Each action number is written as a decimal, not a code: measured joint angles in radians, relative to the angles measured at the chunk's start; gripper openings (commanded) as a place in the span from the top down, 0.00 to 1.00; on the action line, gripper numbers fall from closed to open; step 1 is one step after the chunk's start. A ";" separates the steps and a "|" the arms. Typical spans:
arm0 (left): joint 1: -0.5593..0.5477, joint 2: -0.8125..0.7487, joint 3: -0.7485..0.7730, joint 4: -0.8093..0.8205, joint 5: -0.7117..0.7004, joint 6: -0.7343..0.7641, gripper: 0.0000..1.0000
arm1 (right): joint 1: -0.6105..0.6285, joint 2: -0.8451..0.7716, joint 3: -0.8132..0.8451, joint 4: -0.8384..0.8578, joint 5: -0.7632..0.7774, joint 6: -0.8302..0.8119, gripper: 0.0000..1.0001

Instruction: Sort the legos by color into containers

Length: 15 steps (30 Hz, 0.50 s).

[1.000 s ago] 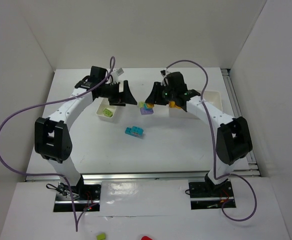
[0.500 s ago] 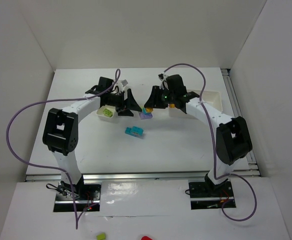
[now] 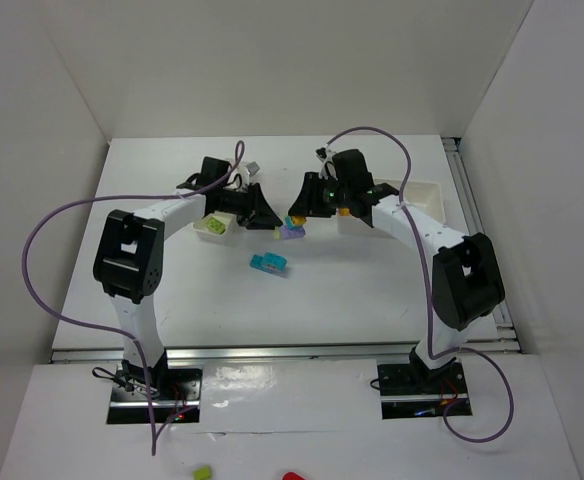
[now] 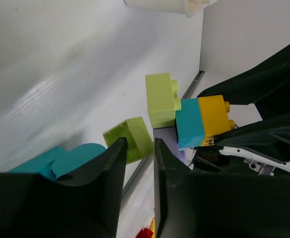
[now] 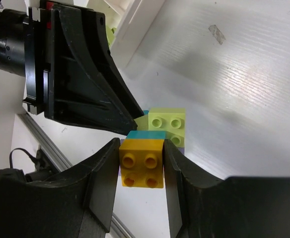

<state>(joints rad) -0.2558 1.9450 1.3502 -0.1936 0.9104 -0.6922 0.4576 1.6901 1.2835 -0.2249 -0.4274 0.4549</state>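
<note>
My right gripper point(image 5: 141, 166) is shut on a yellow brick point(image 5: 141, 168), the end of a small stack of legos point(image 3: 292, 229) held just above the table's middle. Under the yellow one sits a cyan brick point(image 4: 189, 123), then a purple brick point(image 4: 167, 138) and a pale green brick point(image 4: 161, 99). From the left, my left gripper point(image 4: 140, 146) meets the stack. Its jaws stand narrow, tips just short of a second, tilted pale green brick point(image 4: 130, 139). Joined cyan bricks point(image 3: 268, 263) lie loose on the table nearer the arms. Containers: a left tray point(image 3: 198, 225) and a right tray point(image 3: 422, 192).
The left tray holds a pale green brick point(image 3: 215, 228). An orange brick point(image 3: 344, 209) shows by the right tray's left end. White walls close the table at the back and sides. A metal rail point(image 3: 472, 200) runs along the right edge.
My left gripper sank a little beside the stack, and its jaws went from wide open to nearly closed. The right gripper and stack barely moved.
</note>
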 measured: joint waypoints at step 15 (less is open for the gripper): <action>0.004 0.003 0.045 -0.079 -0.098 0.023 0.94 | 0.000 -0.020 0.000 -0.022 0.048 -0.006 0.69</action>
<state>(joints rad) -0.2520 1.9484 1.3956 -0.2729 0.8120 -0.6689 0.4576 1.6699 1.2831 -0.2470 -0.3798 0.4492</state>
